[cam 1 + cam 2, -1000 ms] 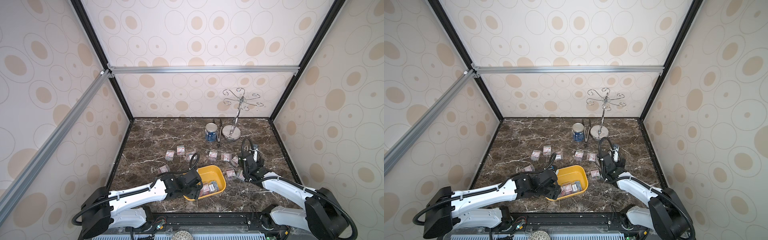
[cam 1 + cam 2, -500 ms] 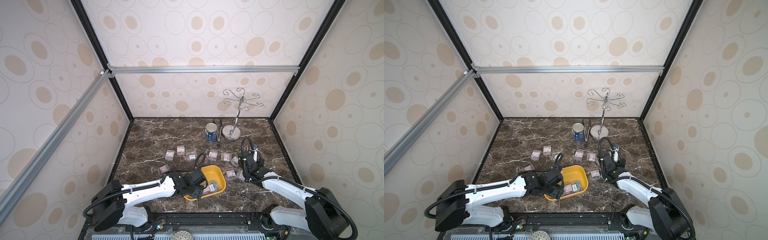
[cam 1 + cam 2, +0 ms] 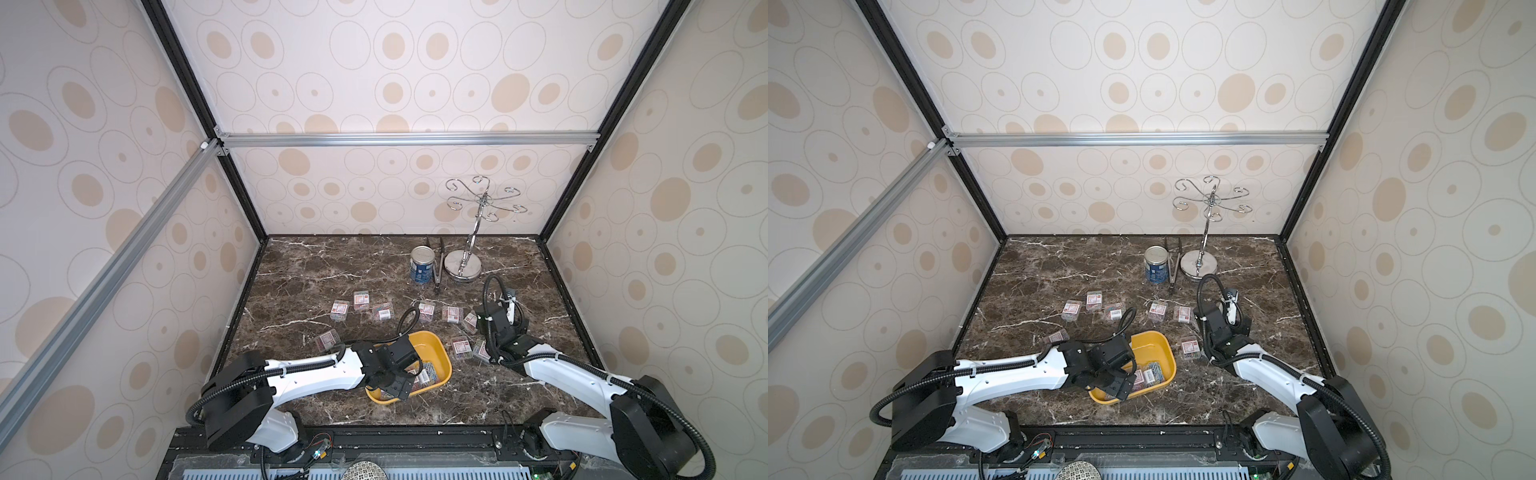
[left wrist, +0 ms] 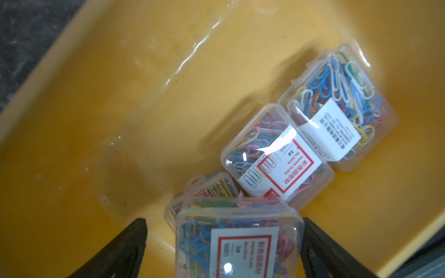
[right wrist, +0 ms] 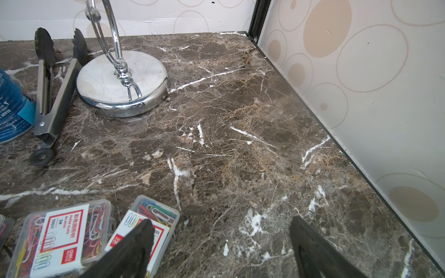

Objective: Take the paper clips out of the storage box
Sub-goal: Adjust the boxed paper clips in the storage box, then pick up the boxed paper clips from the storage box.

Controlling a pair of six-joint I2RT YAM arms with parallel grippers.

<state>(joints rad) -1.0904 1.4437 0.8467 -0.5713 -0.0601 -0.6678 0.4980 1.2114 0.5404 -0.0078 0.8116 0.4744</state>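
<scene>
- The bench (image 3: 316, 266) of dark marble carries everything. Several cases of paper clips (image 3: 424, 311) already lie on it, two of them just beside the right jaws, which stand spread over bare stone and hold nothing.
- The storage box (image 4: 120, 96), a smooth yellow tray, lies under the left jaws. Its floor looks slippery, so a pushed case will probably slide.
- One case (image 4: 238, 240) sits between the left jaws, which are spread and not pinching it. It seems to rest on a lower case (image 4: 207, 190), so it may tilt.
- Two more cases (image 4: 277, 158) lie just ahead of these jaws, touching each other.
- I judge each case light, stiff, thin-walled and slick. Take it by two flat opposite walls, gently, because a hard squeeze may pop it open.
</scene>
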